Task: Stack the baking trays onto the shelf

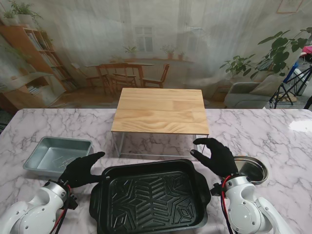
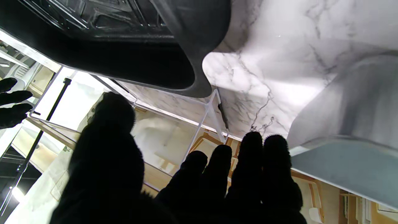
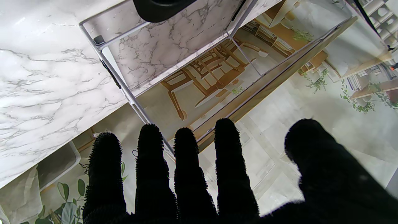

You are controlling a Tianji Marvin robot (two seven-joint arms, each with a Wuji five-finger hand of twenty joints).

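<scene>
— What's carrying everything?

— A white marble table (image 1: 273, 141) with grey veins. Take the shelf (image 1: 161, 111) as the landmark: it stands on the table on thin white metal legs, with a pale wooden top.

— Anything on that wooden top?

— It's bare wood.

— And around the shelf?

— Nearer to me than the shelf lies the black baking tray (image 1: 151, 197), flat on the marble, with a ribbed geometric floor. To the shelf's left and nearer to me sits the grey baking tray (image 1: 57, 155), rectangular. To the shelf's right and nearer to me is a round metal pan (image 1: 251, 168), partly hidden.
</scene>
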